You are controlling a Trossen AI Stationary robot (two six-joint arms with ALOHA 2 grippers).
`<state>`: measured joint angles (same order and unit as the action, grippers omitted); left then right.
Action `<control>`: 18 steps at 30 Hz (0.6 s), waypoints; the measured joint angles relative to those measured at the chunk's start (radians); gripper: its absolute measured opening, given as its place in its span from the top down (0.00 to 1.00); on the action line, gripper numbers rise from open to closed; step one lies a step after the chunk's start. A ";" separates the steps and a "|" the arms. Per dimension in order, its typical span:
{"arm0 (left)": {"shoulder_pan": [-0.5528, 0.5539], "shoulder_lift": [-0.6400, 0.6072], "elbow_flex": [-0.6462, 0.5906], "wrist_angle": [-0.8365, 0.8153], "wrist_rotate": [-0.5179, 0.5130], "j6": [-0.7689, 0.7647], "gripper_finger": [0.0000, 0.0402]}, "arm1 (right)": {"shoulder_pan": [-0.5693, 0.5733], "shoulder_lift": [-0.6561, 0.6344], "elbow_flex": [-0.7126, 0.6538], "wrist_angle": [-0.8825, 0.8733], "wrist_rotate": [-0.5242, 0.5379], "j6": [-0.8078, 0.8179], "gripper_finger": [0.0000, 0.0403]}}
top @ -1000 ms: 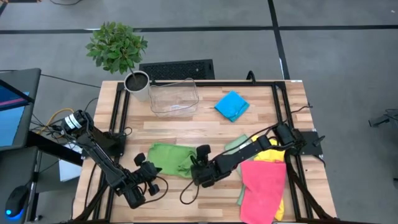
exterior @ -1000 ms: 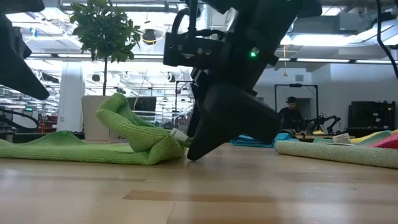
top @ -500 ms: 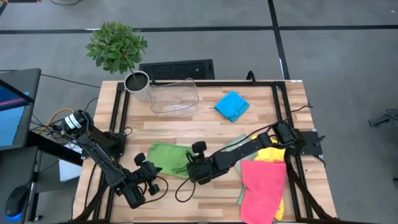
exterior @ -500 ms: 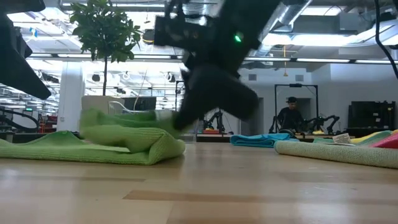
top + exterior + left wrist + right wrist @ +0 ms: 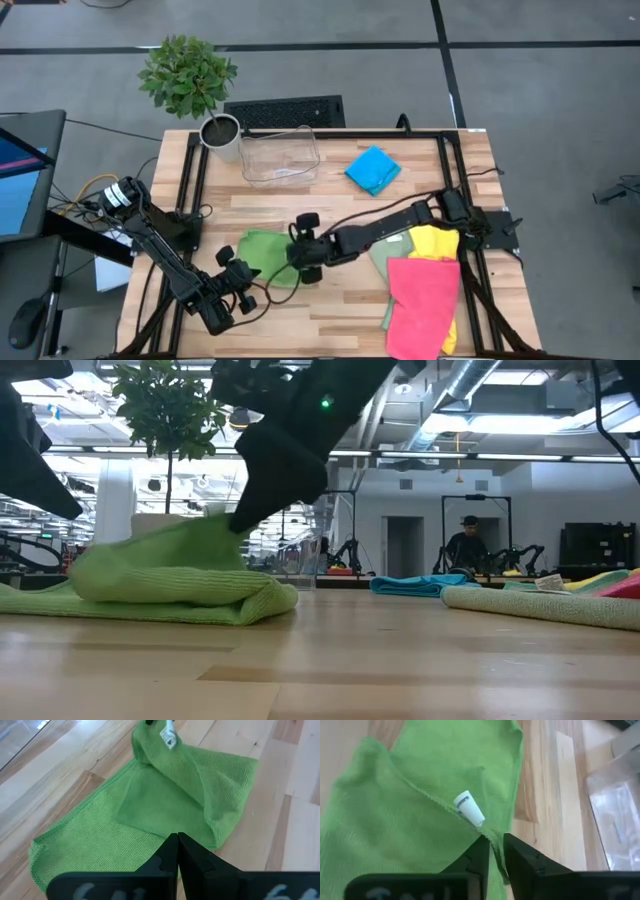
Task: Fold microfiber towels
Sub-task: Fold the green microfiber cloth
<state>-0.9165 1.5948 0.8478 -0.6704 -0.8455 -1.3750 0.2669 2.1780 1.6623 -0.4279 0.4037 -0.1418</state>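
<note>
I count five microfiber towels on my worktop (image 5: pixel 330 205). The bright green towel (image 5: pixel 262 252) lies at lower left of centre in the high view. The blue towel (image 5: pixel 373 169) sits folded at upper right of centre. The pink towel (image 5: pixel 424 305) is spread at lower right, with the yellow towel (image 5: pixel 437 243) showing just above it and along its right edge. The pale sage towel (image 5: pixel 388 257) peeks out between the pink one and my right arm.

My right tool (image 5: pixel 491 851) is pinching an edge of the bright green towel. In the right wrist view the cloth runs up between the two fingers (image 5: pixel 521 857), and the small white tag (image 5: pixel 469 808) stands just past their tips. The tag bears grey print, too small for me to read. In the low view that edge is lifted above the rest of the cloth, which lies doubled on the wood. In the high view this tool shows at the green towel's right edge, near the middle of the frame.

My left tool (image 5: pixel 177 842) is pressed together, holding nothing, at the lower left of the high view, just below and left of the green towel. In the left wrist view its closed tips point at the towel's near fold.

Besides the towels I count one clear plastic bin (image 5: pixel 279 157) and one potted plant (image 5: pixel 190 76) in a pale cup (image 5: pixel 221 136), both at the upper left of the worktop.
</note>
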 joint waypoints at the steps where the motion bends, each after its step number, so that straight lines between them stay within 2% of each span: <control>1: 0.000 0.000 0.000 0.001 0.000 0.000 1.00 | -0.004 0.000 0.000 0.000 -0.002 0.003 0.77; 5: 0.000 0.000 0.000 0.007 -0.017 -0.002 1.00 | -0.016 0.000 0.000 0.012 0.005 -0.012 0.66; 13: 0.000 0.000 0.000 0.011 -0.024 -0.021 1.00 | 0.001 0.000 0.035 0.011 -0.043 0.021 0.37; 18: -0.001 0.000 0.000 -0.012 -0.016 -0.006 1.00 | 0.068 0.007 0.053 0.101 -0.125 0.086 0.33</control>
<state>-0.9176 1.5948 0.8474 -0.6828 -0.8616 -1.3813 0.3351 2.1848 1.7152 -0.3267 0.2790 -0.0554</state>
